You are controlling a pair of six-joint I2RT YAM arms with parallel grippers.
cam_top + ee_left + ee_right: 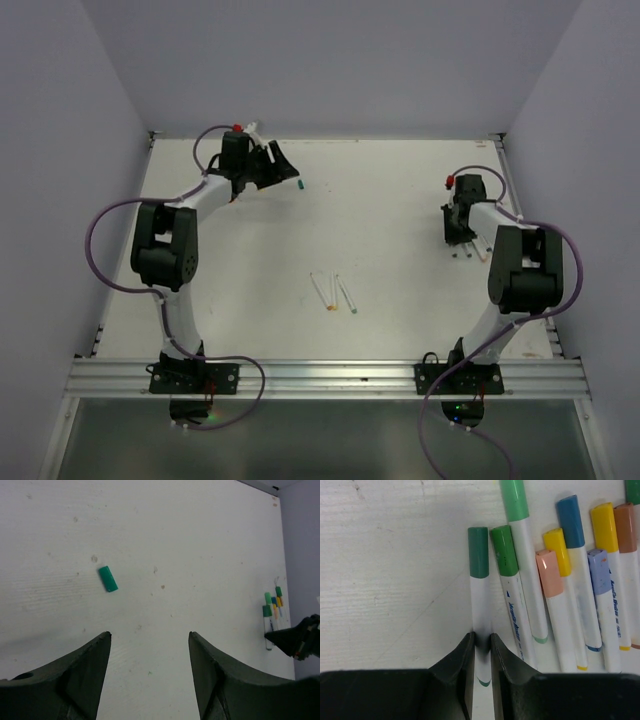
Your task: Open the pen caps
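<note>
My right gripper (482, 641) is shut on the white barrel of a pen (481, 605) that lies flat on the table, its dark green cap (479, 552) pointing away from me. To its right lie several more capped pens (560, 595) side by side, with green, yellow, blue, peach, lilac and brown caps. In the top view this gripper (462, 240) is at the table's right side. My left gripper (150, 636) stands open and empty at the far left (280, 165). A loose green cap (107, 578) lies on the table ahead of it (300, 185).
Three slim pens (335, 292) lie together near the middle of the white table (400, 220). Purple-grey walls close in the far, left and right sides. The left wrist view shows the row of pens (272, 615) and the right gripper (300, 640) in the distance.
</note>
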